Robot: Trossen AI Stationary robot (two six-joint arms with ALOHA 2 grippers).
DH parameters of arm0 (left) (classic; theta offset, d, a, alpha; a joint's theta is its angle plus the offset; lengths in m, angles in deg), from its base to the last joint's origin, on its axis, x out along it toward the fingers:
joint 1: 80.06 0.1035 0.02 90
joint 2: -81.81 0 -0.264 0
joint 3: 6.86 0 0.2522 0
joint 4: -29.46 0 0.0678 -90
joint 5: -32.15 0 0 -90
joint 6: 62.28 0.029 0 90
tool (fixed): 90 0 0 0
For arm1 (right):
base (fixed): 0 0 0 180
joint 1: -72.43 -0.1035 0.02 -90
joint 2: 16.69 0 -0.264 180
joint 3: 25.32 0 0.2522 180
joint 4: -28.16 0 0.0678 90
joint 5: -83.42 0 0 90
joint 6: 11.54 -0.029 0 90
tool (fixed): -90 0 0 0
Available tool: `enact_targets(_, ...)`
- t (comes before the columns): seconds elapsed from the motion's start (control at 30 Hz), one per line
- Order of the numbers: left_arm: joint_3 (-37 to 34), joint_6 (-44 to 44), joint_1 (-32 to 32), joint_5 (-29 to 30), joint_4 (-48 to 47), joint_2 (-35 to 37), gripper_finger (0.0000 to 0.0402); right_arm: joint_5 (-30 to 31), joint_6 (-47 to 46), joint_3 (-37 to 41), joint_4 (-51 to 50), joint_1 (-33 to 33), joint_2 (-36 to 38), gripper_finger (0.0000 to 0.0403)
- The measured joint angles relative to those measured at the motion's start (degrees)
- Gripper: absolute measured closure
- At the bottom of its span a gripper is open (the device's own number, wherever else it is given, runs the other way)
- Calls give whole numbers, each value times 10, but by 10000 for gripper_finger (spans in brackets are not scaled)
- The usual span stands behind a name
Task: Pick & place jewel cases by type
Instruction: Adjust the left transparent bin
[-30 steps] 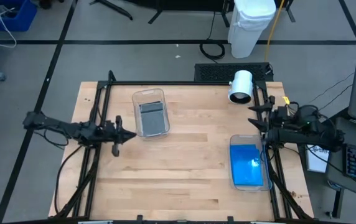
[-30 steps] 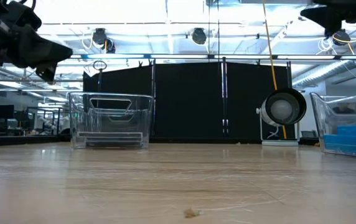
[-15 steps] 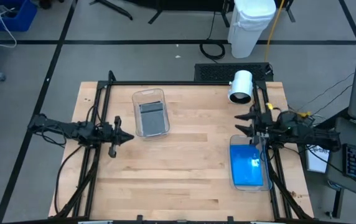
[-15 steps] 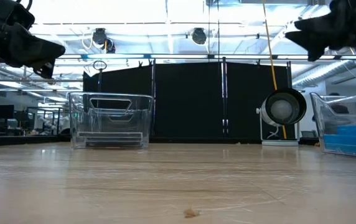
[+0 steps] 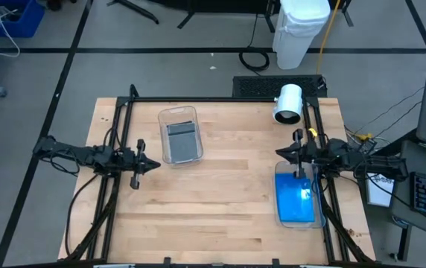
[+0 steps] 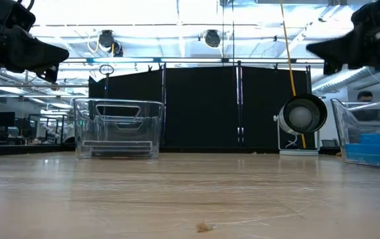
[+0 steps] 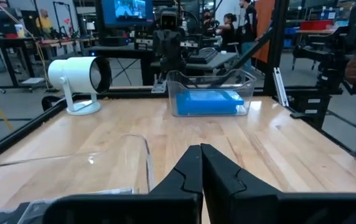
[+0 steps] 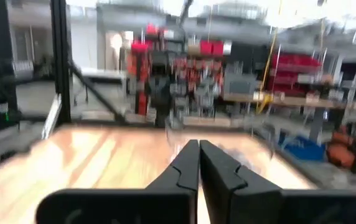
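Observation:
Grey and dark jewel cases lie in a clear tub at the far left of the table. Bright blue jewel cases lie in a second clear tub by the right edge and also show in the left wrist view. My left gripper hangs shut and level, just left of the grey tub's near end, holding nothing. My right gripper is shut and level, above the far left corner of the blue tub, also holding nothing.
A white spotlight stands at the far right corner of the table. Black frame rails run along the left and right sides. Bare wood lies between the two tubs. People sit at desks in the room beyond the table.
My right gripper has come down and moved toward the table's left, from beside the right rail to above the blue tub's far end. Its fingers, spread wide a second ago, have shut on nothing.

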Motion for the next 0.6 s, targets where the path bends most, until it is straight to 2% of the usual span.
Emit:
enact_targets(0.17,0,-10,0,0,0,-11,389,-4,-2,1,-61,0,0,402)
enact_targets(0.37,0,-8,0,0,0,-19,397,-12,0,1,-69,0,0,402)
enact_targets(0.6,0,-7,0,3,0,-18,371,-11,-10,2,-71,0,0,403)
